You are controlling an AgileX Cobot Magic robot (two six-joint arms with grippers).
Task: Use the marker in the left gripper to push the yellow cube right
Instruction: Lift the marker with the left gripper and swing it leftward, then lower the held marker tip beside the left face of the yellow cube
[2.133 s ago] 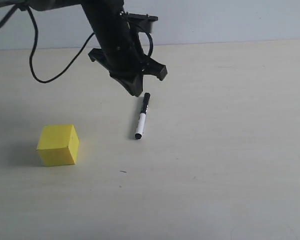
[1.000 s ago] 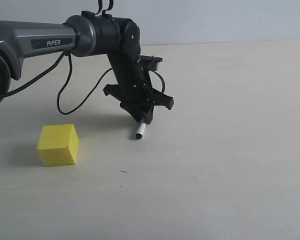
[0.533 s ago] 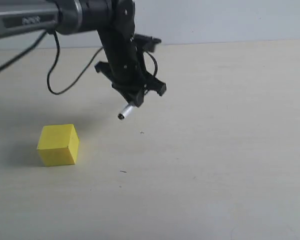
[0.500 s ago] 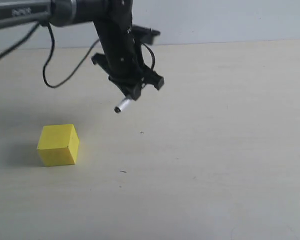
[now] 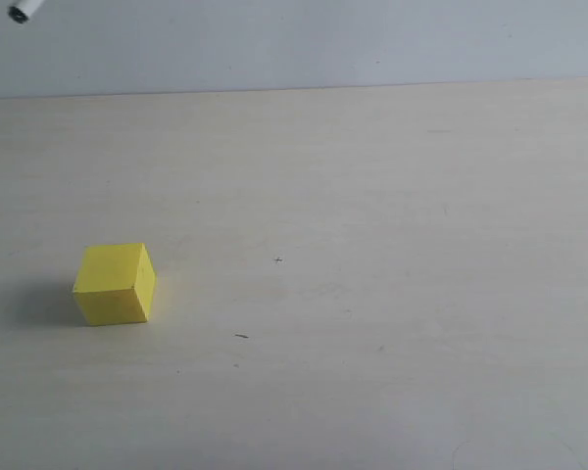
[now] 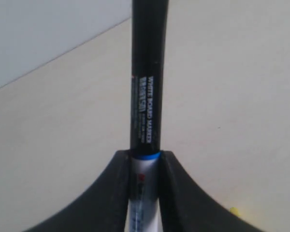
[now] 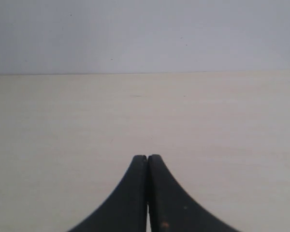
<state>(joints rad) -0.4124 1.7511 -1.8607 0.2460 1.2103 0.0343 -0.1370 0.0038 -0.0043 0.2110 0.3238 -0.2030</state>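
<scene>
1. The left end effector (image 6: 144,166) is clamped on the marker (image 6: 149,72). Its two jaws pinch the barrel from either side, and the marker's black half sticks out on one side of the fingertips, its white half on the other. Held this way the marker works as a stiff poker, which I judge lets the push be made without the bulky jaws touching anything.
2. In the exterior view only the marker's white end (image 5: 21,12) shows, at the frame's upper corner, and the end effector behind it is out of sight. The tip hangs in the air, well above the worktop and touching nothing.
3. The cube (image 5: 115,284) sits flat on the worktop (image 5: 392,245), well apart from the tip, below it and a little to its right in the exterior view. Nothing touches the cube. Because the tip is on the cube's left, the marker looks set up to come down beside the left face and then sweep right. The push has not yet begun.
4. Beyond the cube, to its right, the worktop is bare apart from a few small specks. A slide that way should meet nothing.
5. The right end effector (image 7: 147,159) has its jaws pressed together with nothing between them. It faces bare worktop, with neither the cube nor the marker in its view, so it takes no part in this step.
</scene>
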